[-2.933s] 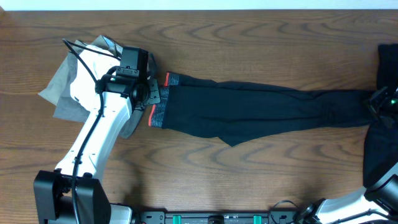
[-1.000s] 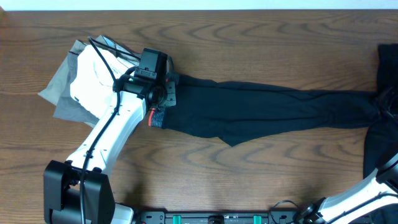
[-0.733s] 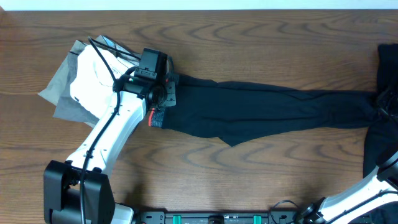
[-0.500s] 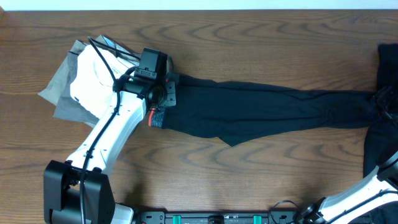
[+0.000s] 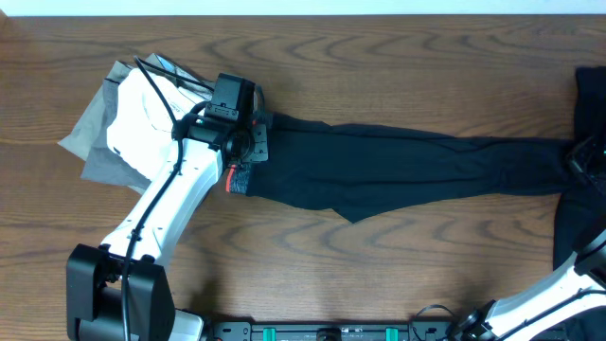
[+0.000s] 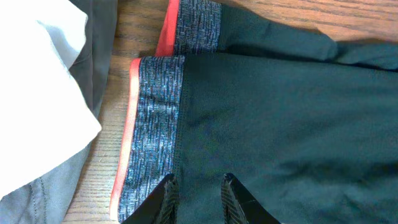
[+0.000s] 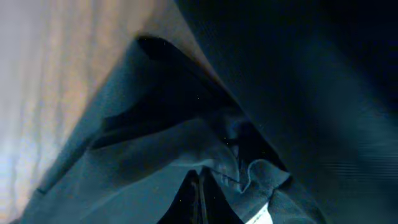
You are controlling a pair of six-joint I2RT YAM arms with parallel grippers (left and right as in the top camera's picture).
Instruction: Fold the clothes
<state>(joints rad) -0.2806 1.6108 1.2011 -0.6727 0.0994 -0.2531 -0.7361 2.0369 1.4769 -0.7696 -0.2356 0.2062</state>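
Observation:
Long black leggings [image 5: 398,166] lie flat across the table, the grey waistband [image 6: 155,118] with its coral-red edge at the left and the ankles at the far right. My left gripper [image 5: 258,142] stands over the waistband end. In the left wrist view its fingertips [image 6: 198,183] hang a narrow gap apart over the black fabric just right of the waistband. My right gripper [image 5: 579,156] is at the ankle end, mostly past the frame edge. In the right wrist view its tips [image 7: 199,177] are together in a bunched fold of the dark fabric.
A white garment [image 5: 137,118] lies on a grey one [image 5: 90,142] at the left, under the left arm. More black cloth [image 5: 578,227] is heaped at the right edge, with another dark piece [image 5: 592,95] above it. Bare wood shows in front of and behind the leggings.
Since the earliest frame my left gripper has moved right over the waistband, then stayed still. The leggings have not shifted. The right gripper has edged slightly at the ankle end.

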